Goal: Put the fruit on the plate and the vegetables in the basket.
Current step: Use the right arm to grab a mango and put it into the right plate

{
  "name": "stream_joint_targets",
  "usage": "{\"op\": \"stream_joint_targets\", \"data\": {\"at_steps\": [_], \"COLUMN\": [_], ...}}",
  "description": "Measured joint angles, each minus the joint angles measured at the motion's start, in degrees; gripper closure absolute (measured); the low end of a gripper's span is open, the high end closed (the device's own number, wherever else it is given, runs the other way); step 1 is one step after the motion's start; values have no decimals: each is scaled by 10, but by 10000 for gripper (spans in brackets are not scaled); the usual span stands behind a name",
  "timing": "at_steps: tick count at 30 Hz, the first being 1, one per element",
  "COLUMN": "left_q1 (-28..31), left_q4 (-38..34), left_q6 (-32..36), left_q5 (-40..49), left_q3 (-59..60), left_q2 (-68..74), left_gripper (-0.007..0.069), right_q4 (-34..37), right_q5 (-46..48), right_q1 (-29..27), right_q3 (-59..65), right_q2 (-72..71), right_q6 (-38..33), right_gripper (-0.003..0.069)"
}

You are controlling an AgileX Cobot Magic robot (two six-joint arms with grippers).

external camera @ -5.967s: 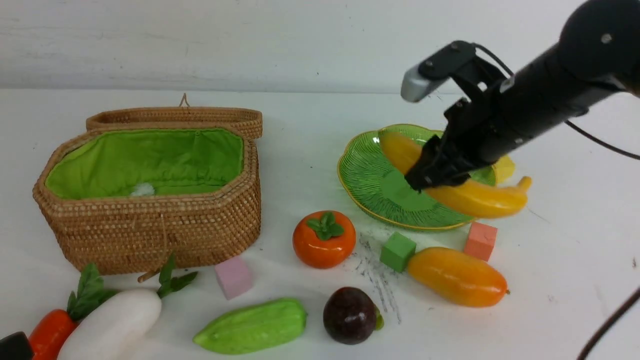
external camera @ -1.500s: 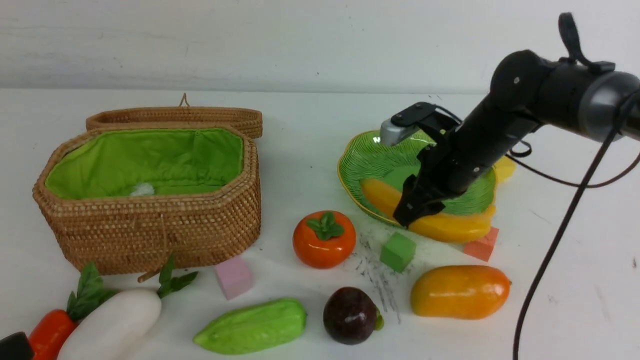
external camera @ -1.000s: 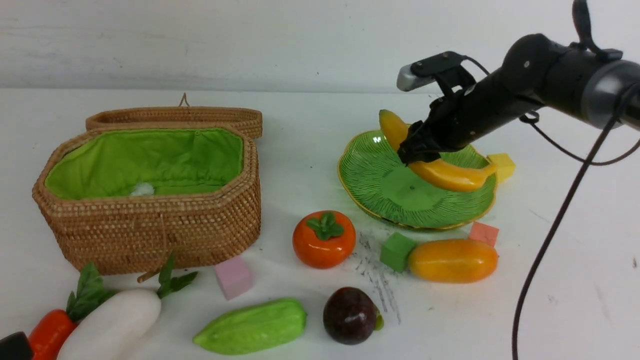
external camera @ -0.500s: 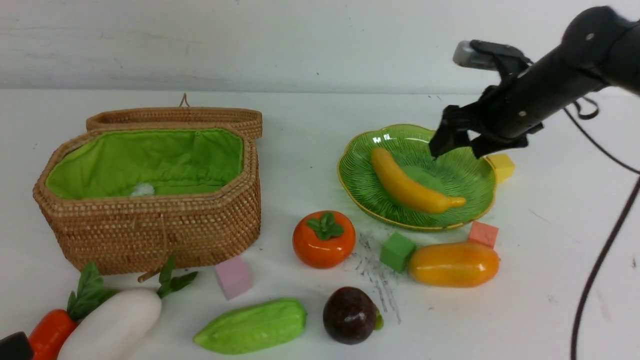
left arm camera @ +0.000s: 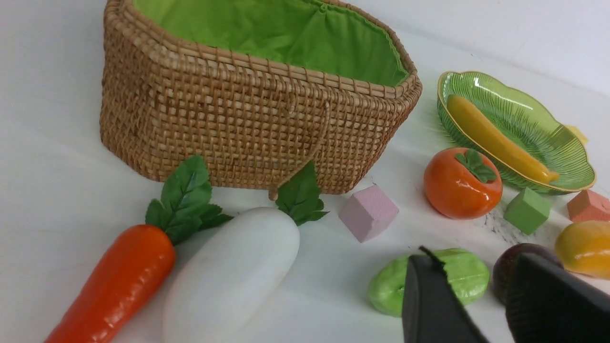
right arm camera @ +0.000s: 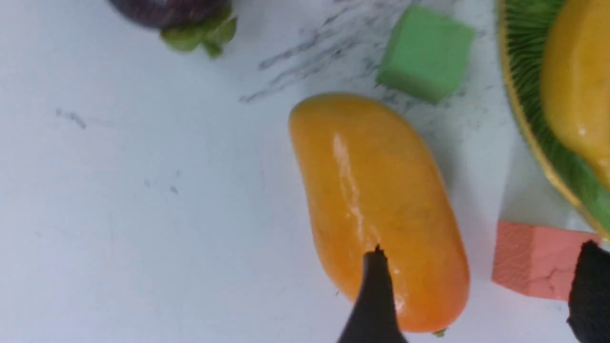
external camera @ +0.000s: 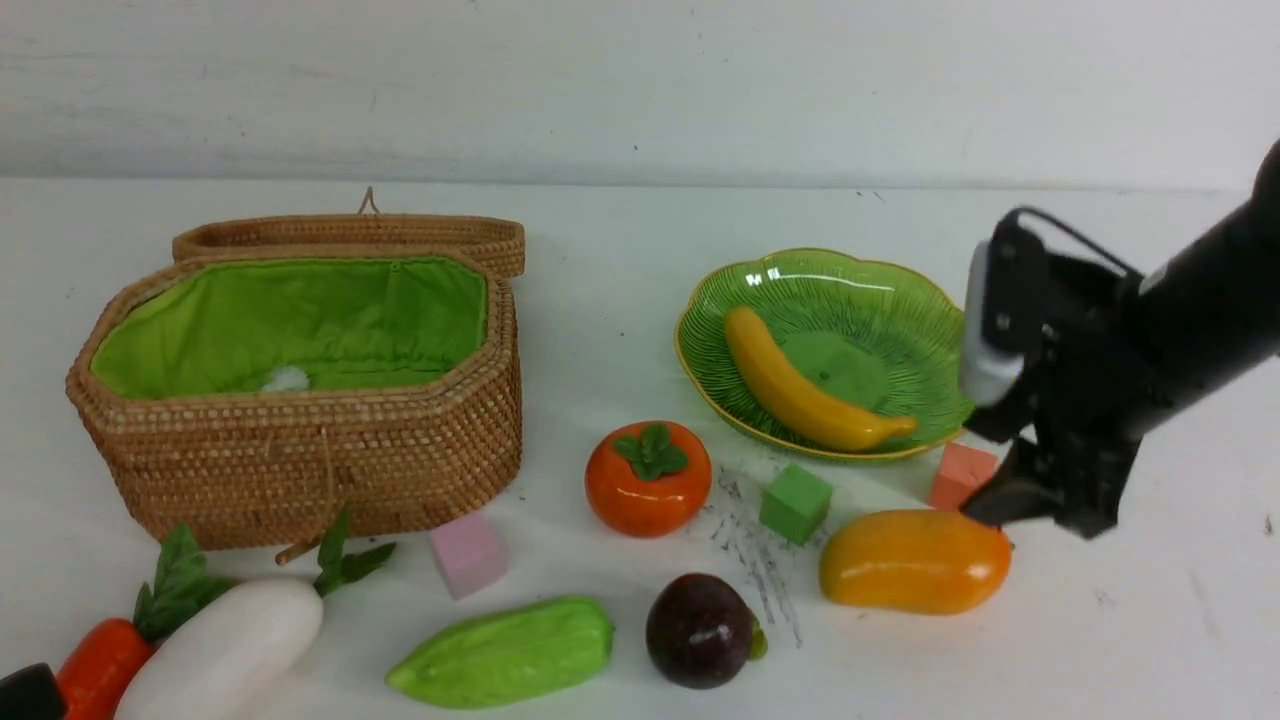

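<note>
Mango (external camera: 915, 560) lies near right, long axis left-right. Right gripper (external camera: 1045, 510), jaws spread and empty, hangs over its right end. Best to centre on mid-body, clear of the pink cube (external camera: 962, 475). Farther: banana (external camera: 800, 385) on plate (external camera: 860, 300).

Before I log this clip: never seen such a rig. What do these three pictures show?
A two-armed robot sorts toys on a table. The wide picture looks forward from between its arms; the others look out from the wrists. A banana lies on the green plate; mango, persimmon, mangosteen, gourd, radish, carrot and foam cubes lie outside the open basket. Nothing is held: on the right arm the jaws stand open over the mango's end; on the left arm, open too.
</note>
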Motion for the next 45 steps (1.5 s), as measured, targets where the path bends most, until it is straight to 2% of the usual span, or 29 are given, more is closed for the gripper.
{"op": "stream_joint_targets", "data": {"at_steps": [5, 13, 17, 31, 35, 36, 37, 39, 43, 44, 45], "left_q1": [0, 0, 0, 0, 0, 0, 0, 0, 0, 0, 0], "left_q4": [0, 0, 0, 0, 0, 0, 0, 0, 0, 0, 0], "left_q6": [0, 0, 0, 0, 0, 0, 0, 0, 0, 0, 0], "left_q5": [0, 0, 0, 0, 0, 0, 0, 0, 0, 0, 0], "left_q3": [0, 0, 0, 0, 0, 0, 0, 0, 0, 0, 0], "left_q2": [0, 0, 0, 0, 0, 0, 0, 0, 0, 0, 0], "left_gripper": [386, 386, 386, 386, 386, 386, 386, 386, 386, 386, 386], "right_q4": [-22, -37, -49, -73, -73, -73, -73, -73, -53, -53, -40], "right_q5": [-59, -111, -112, -110, -110, -104, -100, -89, -79, -79, -79], "right_q1": [27, 79, 82, 83, 83, 83, 83, 83, 83, 83, 83], "right_q3": [39, 36, 34, 34, 37, 37, 38, 40, 40, 40, 40], "right_q2": [11, 77, 79, 70, 52, 41, 36, 24, 5, 5, 4], "right_q6": [-14, -20, -5, 50, 56, 61, 64, 67, 86, 87, 93], "right_gripper": [151, 149, 173, 179, 280, 360, 364, 295, 35, 35, -8]}}
